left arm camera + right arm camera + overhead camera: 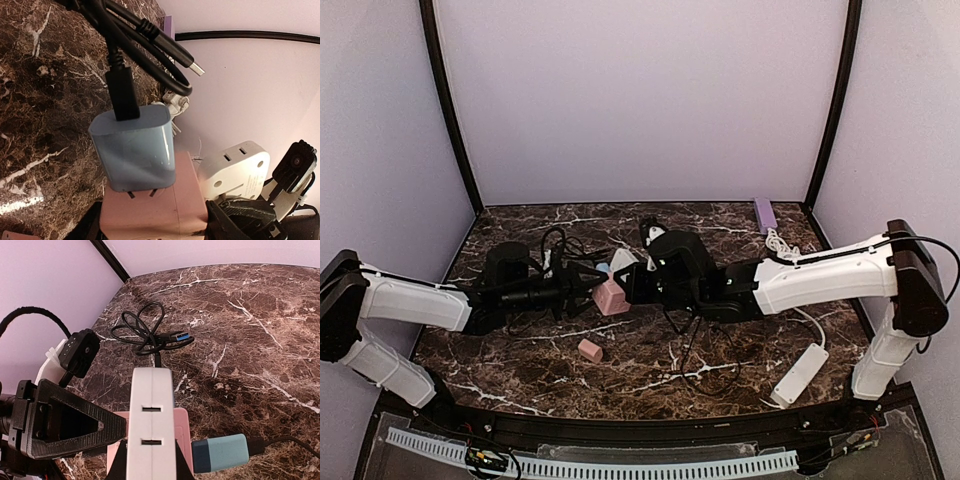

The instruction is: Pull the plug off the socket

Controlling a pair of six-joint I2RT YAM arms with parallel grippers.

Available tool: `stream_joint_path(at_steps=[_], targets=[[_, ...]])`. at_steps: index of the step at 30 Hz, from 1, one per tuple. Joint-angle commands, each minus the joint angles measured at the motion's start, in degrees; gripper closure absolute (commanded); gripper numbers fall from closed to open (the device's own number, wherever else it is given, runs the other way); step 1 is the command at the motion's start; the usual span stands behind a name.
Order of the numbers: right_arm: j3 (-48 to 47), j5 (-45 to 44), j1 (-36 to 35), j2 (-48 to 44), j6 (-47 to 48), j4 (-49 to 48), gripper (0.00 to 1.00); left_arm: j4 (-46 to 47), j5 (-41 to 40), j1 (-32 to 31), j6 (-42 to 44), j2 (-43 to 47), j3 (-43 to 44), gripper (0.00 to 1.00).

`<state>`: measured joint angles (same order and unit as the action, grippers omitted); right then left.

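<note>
Marble tabletop [520, 350]; pink cube socket [155, 212] carrying blue-grey charger [135, 150], white adapter plug [235, 172].

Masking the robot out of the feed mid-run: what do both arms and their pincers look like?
The left arm and right arm have white shells with black joints. The left pincer and right pincer are black, with ribbed triangular fingers and a small black camera; a black braided cable arcs behind the left one.
</note>
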<state>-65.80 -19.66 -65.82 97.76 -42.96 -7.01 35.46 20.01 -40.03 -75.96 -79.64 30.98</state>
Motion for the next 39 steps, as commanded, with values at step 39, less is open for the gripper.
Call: stream_joint_path(at_steps=[39], targets=[[-1.2,-5.6,1.1,-2.7,-2.3,-1.3,1.00,-3.6,-1.1,0.2,4.2,1.8,2.0,0.96]])
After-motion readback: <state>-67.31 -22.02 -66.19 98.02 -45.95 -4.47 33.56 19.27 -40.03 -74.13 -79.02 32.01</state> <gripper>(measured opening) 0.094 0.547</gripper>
